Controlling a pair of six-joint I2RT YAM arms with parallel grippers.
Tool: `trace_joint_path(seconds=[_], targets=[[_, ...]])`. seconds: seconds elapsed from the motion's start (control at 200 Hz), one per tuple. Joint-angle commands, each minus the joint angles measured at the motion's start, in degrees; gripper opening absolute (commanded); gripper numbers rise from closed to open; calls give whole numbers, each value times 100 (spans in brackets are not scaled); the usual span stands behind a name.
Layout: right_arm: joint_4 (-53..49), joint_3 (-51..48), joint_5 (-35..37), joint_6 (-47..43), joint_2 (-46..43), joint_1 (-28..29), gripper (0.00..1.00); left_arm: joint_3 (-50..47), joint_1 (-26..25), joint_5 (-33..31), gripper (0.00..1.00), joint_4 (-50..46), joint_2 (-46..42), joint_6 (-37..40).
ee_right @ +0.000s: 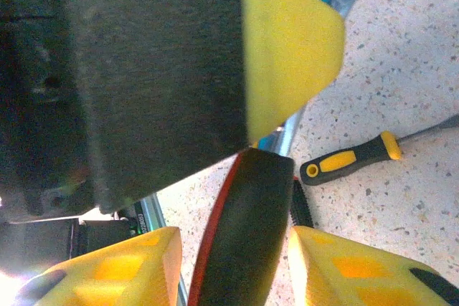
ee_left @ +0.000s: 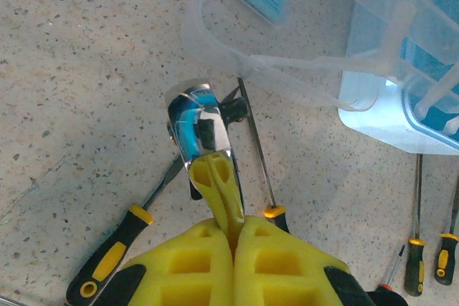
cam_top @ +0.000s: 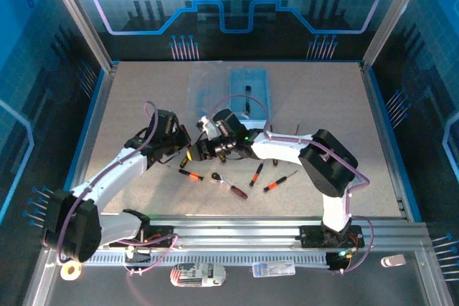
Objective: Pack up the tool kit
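Note:
The tool kit's pale-blue box stands at the back of the table with its clear lid open to the left. My left gripper is shut on the shaft of a chrome-headed tool. That tool's black-and-red handle lies between the fingers of my right gripper, which stand open with a gap on each side. A ratchet wrench and three screwdrivers lie on the table in front.
The box and lid sit just beyond the left gripper. Black-and-yellow screwdrivers lie on either side under it, and one more lies right of the handle. Blue walls ring the table.

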Motion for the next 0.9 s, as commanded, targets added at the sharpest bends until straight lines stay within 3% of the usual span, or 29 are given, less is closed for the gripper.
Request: trace_joint_path(seconds=[0.0,0.32,0.39,0.43,0.505,0.575,0.665,0.815,0.896], targets=[[461,-136,4,287,-38,-120,40,-52,-57,107,0,296,-207,-30],[1016,-261,-390,644,105,-175,21,-155,-74,236,0,502,-132,-72],[1077,-304,-384,654,89,-181,19,-179,-74,232,7,536,-96,-53],[1087,-339,-321,650,64,-180,18,-168,-74,206,13,543,-88,-45],[1067,-362,-282,613,43,-180,17,-128,-70,127,36,479,-105,-33],[985,-345,-259,552,27,-179,17,9,5,108,70,308,-182,17],[906,-395,-151,502,-43,-178,18,263,180,86,76,63,-335,241],[678,-424,40,350,-158,-194,18,394,539,-26,96,-212,-789,243],[491,-492,139,292,-250,-223,18,230,669,-248,99,-251,-1031,148]])
